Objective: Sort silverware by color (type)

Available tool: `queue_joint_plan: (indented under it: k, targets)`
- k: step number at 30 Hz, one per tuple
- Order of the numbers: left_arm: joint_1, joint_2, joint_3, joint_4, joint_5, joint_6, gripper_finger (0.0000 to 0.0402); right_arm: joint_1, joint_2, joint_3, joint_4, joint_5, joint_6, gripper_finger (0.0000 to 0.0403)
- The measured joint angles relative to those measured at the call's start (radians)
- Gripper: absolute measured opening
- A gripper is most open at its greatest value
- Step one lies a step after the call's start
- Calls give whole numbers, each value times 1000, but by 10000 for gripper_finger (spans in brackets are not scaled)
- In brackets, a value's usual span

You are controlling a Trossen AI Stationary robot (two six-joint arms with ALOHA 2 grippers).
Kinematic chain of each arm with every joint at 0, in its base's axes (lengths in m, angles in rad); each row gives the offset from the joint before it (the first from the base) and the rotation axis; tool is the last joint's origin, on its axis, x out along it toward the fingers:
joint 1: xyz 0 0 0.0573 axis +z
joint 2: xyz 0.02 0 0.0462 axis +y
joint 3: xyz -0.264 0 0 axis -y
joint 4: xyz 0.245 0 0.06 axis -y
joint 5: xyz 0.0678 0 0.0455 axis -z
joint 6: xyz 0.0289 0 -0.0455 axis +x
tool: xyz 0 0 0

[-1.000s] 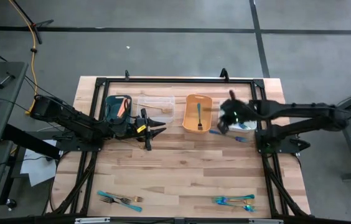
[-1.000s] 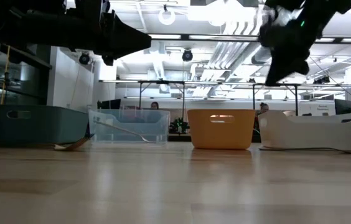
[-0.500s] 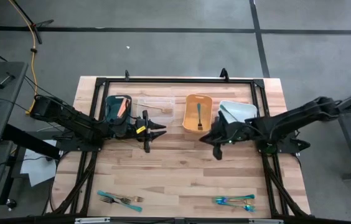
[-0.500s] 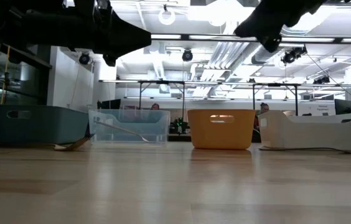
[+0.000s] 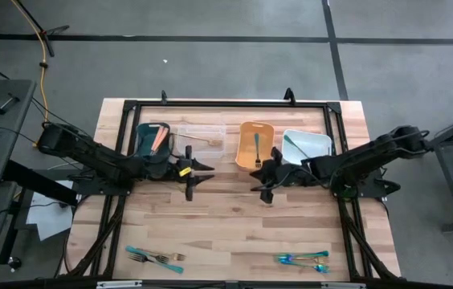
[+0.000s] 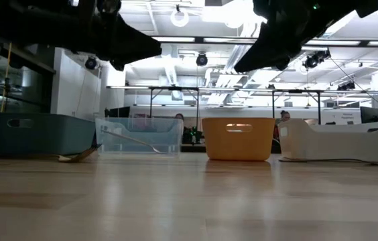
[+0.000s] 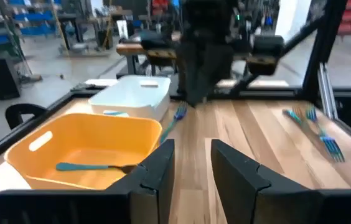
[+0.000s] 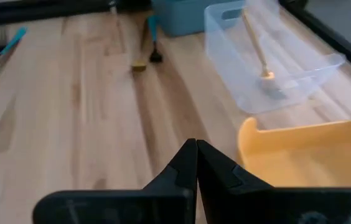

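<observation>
1. Four bins stand in a row along the far side of the table (image 5: pixel 234 209): a dark teal bin (image 5: pixel 151 138), a clear bin (image 5: pixel 202 139), an orange bin (image 5: pixel 255 145) and a white bin (image 5: pixel 308 144).
2. The left gripper (image 5: pixel 197 171) hangs above the table just in front of the teal and clear bins. Its fingers (image 7: pixel 157 171) are spread apart with nothing between them.
3. The right gripper (image 5: pixel 265 186) hangs above the table just in front of the orange bin. Its fingers (image 8: pixel 188 163) are pressed together and hold nothing.
4. The two grippers point toward each other, with bare table between them. Nothing blocks either set of fingers.
5. Silverware near the fingers: a teal-handled fork (image 5: pixel 256 150) lies in the orange bin, just beyond the right fingers. A gold utensil (image 5: pixel 207 142) lies in the clear bin, and a salmon-orange piece (image 5: pixel 157 137) in the teal bin, both just behind the left fingers.
6. Silverware well apart from both sets of fingers: a group with teal and gold handles (image 5: pixel 156 258) lies at the near left edge; a teal group (image 5: pixel 302 258) lies at the near right edge.
</observation>
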Motion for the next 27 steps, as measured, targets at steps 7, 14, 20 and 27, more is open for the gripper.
queue_joint_plan:
  k: [7,14,20,27]
  targets:
    - [-83,-43,250,-653,-12,2,148,0,-16,0,22,42,-27,1]
    - [-226,-44,482,-1160,-27,-128,196,1,-19,0,23,42,-45,1]
    - [-365,0,508,-1383,-93,-373,213,-2,-19,0,17,79,5,1]
    - [-436,150,508,-1443,-316,-445,214,-15,-19,0,40,124,15,1]
